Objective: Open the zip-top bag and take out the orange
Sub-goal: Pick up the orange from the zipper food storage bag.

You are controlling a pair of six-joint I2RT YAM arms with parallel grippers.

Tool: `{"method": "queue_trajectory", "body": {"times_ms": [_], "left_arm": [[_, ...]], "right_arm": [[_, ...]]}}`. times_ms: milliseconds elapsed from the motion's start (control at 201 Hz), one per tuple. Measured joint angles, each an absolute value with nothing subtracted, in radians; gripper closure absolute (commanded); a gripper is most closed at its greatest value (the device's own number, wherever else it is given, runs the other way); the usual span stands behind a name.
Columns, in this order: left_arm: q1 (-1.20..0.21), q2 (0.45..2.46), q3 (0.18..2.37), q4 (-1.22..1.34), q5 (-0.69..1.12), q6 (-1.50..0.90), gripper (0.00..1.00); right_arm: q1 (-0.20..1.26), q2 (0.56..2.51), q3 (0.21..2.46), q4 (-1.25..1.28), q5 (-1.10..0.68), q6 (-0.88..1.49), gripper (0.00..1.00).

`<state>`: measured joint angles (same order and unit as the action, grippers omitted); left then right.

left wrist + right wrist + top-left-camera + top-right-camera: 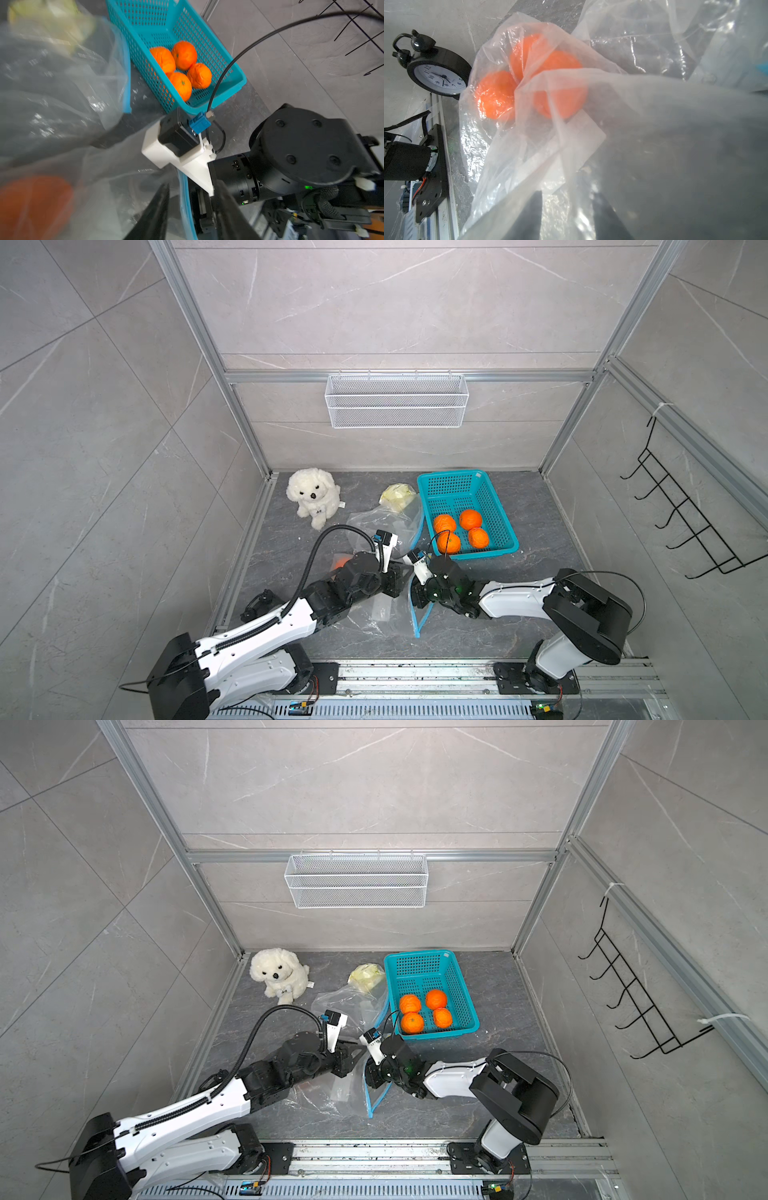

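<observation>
The left gripper (192,187) gapes above the bag (390,616); the right gripper (566,194) gapes too, film draped over it; three oranges (496,95) lie inside.

Grey tiled cell framed in metal

Pale grey veined walls (395,302) close the back and both sides, edged by aluminium frame bars (409,376). A white wire basket (397,400) hangs from the back bar, and a black hook rack (681,514) hangs on the right-hand wall. The counter (540,614) is dark grey marbled stone, with a metal rail (415,672) along its near edge. The light is soft and even.
</observation>
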<state>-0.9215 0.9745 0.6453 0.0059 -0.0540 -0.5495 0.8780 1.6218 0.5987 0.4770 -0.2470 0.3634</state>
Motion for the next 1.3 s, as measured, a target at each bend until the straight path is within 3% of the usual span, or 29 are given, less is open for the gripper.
{"method": "queue_trajectory", "body": {"times_ms": [144,274,353,547,597,771,886,1299], "left_arm": [[-0.794,0.856,0.614,-0.049,-0.151,-0.550,0.43],[-0.536,0.863,0.551,-0.047,-0.125,-0.562,0.53],[-0.471,0.941,0.530,-0.045,-0.125,-0.562,0.58],[-0.466,1.162,0.526,0.022,-0.097,-0.542,0.69],[-0.466,1.210,0.530,0.046,-0.093,-0.531,0.78],[-0.466,1.322,0.554,0.123,-0.094,-0.492,0.81],[-0.466,1.388,0.582,0.159,-0.088,-0.468,0.92],[-0.628,1.572,0.661,0.175,-0.141,-0.395,1.00]], "right_arm": [[0.878,1.637,0.601,0.493,-0.242,0.363,0.55],[0.878,1.646,0.602,0.506,-0.232,0.361,0.55],[0.879,1.648,0.601,0.514,-0.212,0.358,0.52],[0.898,1.650,0.579,0.573,-0.162,0.342,0.43],[0.905,1.652,0.577,0.587,-0.160,0.339,0.42],[0.922,1.659,0.577,0.619,-0.144,0.324,0.43],[0.922,1.659,0.578,0.618,-0.142,0.313,0.43],[0.922,1.736,0.660,0.595,-0.090,0.233,0.42]]}}
